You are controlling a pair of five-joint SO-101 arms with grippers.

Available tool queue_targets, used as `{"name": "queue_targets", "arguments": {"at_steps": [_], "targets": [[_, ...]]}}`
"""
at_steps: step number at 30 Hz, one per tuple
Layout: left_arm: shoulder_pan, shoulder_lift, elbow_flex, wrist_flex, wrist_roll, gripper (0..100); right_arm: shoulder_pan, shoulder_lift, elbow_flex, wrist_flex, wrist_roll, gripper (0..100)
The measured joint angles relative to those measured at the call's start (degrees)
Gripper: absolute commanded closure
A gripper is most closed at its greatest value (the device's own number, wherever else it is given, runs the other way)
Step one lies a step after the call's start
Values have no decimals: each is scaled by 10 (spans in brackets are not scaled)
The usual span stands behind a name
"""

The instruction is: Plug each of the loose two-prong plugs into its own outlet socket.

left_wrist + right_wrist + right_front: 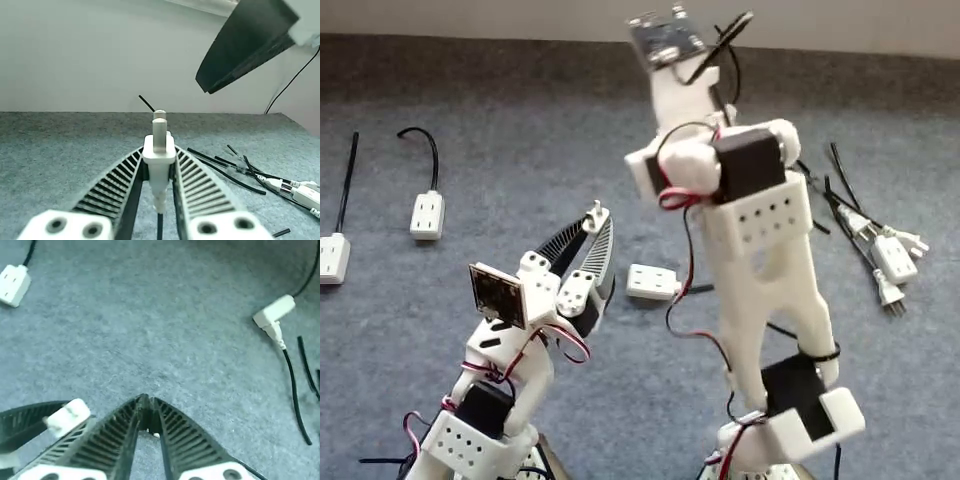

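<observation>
In the high view, the left gripper point(595, 218) rises at a slant from the lower left over the grey carpet point(520, 130), its ribbed fingers drawn in close. The tall right arm point(760, 260) stands beside it in the middle of the picture. One outlet socket point(653, 282) lies on the carpet just beside the left gripper, partly behind the right arm. Two more sockets point(427, 215) on black cords lie well apart at the far left. At the right edge, a tangle of cables point(850, 215) holds another white socket block point(895, 258) and a loose plug point(892, 292). In the left wrist view, the left gripper point(159, 152) pinches a white two-prong plug point(159, 155) between its ribbed fingers point(120, 185). The plug stands upright with its prongs pointing away from the wrist, and its black cord point(160, 227) runs back between the fingers. It is held clear of the carpet, and black cables point(235, 172) lie on the floor off to one side. In the right wrist view, the right gripper point(147, 404) hangs over bare carpet with its fingers point(185, 440) pressed together at the tips and nothing visibly gripped. The left gripper and its held plug point(67, 417) show close beside it. Farther off on the carpet lie a white socket point(12, 285) and a white connector point(274, 312), each on a black cord.
</observation>
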State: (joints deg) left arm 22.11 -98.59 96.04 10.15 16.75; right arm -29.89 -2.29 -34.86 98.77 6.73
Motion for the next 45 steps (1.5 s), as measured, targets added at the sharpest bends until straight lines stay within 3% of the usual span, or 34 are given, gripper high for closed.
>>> {"name": "queue_targets", "arguments": {"at_steps": [9, 15, 20, 24, 31, 38, 45], "targets": [[18, 0, 0, 0, 0, 994, -127, -136, 112, -4, 28, 991], [18, 0, 0, 0, 0, 994, -167, -215, 226, -46, 28, 991], [18, 0, 0, 0, 0, 994, -180, -250, 334, -135, 28, 991], [21, 0, 0, 0, 0, 994, -179, -251, 433, -234, 71, 991], [16, 2, 0, 1, 0, 994, -109, -265, 529, -356, 91, 991], [15, 2, 0, 1, 0, 994, -55, -265, 550, -413, 95, 991], [20, 1, 0, 1, 1, 994, 48, -258, 627, -520, 133, 991]]}}
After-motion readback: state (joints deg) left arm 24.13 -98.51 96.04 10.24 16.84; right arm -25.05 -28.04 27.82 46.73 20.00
